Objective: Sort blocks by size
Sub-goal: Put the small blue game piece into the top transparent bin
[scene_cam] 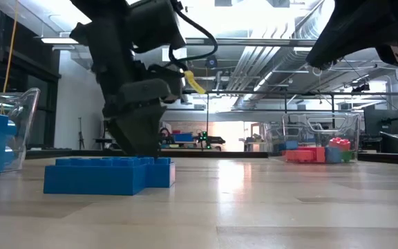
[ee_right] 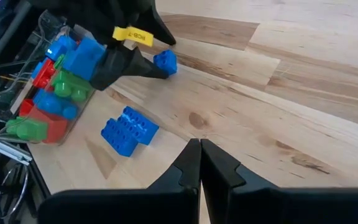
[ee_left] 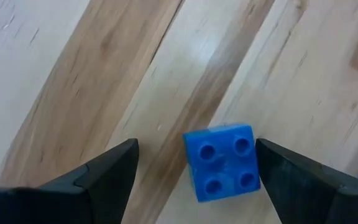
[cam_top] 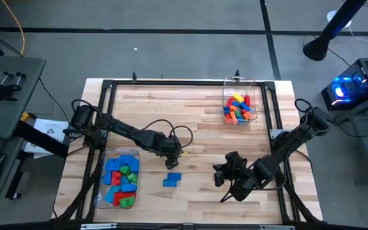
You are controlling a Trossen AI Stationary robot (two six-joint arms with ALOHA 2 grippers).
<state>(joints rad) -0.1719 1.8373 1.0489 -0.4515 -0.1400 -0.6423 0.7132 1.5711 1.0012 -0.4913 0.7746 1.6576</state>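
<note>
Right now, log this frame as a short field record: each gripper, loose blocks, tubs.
left gripper: open, straddling a small blue block on the table, not gripping
right gripper: shut, empty, waiting above the near right of the table
large blue block: loose on the wood near the left gripper
near-left tub: larger blocks, blue, red, green
far-right tub: smaller mixed-colour blocks

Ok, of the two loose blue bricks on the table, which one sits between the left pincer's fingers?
The small four-stud blue brick, lying between the open fingers of the left pincer. The larger blue brick lies apart, nearer the table's front edge.
</note>
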